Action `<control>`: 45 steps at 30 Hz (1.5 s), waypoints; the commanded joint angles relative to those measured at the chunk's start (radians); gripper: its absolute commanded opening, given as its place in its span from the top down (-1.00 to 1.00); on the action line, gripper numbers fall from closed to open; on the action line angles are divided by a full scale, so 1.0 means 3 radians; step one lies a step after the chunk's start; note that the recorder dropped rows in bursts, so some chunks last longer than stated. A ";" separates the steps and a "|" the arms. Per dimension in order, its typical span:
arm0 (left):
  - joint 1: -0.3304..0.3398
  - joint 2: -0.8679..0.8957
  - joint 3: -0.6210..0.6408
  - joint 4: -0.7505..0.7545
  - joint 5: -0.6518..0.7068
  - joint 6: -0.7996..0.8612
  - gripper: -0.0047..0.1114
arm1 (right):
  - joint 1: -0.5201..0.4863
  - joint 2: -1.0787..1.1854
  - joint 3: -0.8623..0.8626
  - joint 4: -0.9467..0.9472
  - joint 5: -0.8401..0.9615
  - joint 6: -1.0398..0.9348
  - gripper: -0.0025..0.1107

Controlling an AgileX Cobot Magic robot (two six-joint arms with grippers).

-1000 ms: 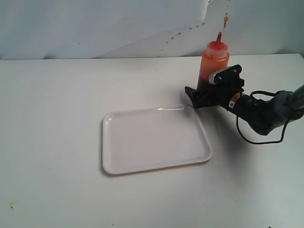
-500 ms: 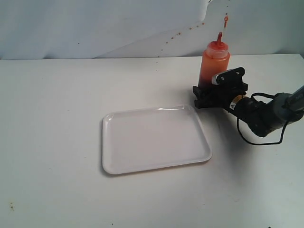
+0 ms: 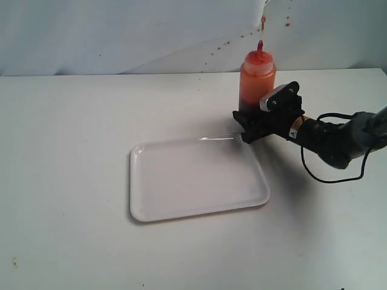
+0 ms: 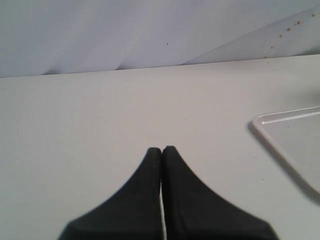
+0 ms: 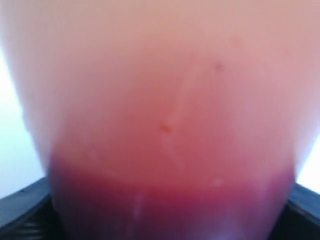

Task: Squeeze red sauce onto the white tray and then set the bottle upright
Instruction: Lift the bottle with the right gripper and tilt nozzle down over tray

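Shifted left since a second ago, the bottle [image 3: 256, 81] is upright by the far corner of the white tray [image 3: 181, 181], right hand [image 3: 253, 118] clamped low on it. Best carry it over the tray's middle before tipping; the left hand [image 4: 161, 155] is pressed together

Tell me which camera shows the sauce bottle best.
The exterior view: the bottle shows from the nozzle down, upright, with the right gripper around its lower part. The right wrist view gives only a blurred close-up of its body. The left wrist view misses it entirely.
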 commanded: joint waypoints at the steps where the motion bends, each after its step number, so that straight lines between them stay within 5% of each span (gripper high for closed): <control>1: -0.0017 -0.0010 0.0015 -0.0029 -0.0021 -0.0008 0.92 | 0.0013 -0.0394 -0.0018 -0.0409 -0.0242 0.0337 0.96; 8: -0.0017 -0.0010 0.0015 -0.0029 -0.0021 -0.0008 0.92 | 0.0013 -0.0897 -0.0018 -0.1244 -0.0099 0.0607 0.96; 22: -0.0017 -0.0010 0.0015 -0.0029 -0.0021 -0.0008 0.92 | 0.0268 -0.2019 -0.0018 -0.3621 0.0922 0.2843 0.96; 37: -0.0017 -0.0010 0.0015 -0.0029 -0.0021 -0.0008 0.92 | 0.1209 -0.2447 0.0356 -0.3621 0.2381 0.3066 0.96; 45: -0.0017 -0.0010 0.0015 -0.0029 -0.0021 -0.0008 0.92 | 0.1375 -0.2530 0.0712 -0.3621 0.2910 0.2931 0.96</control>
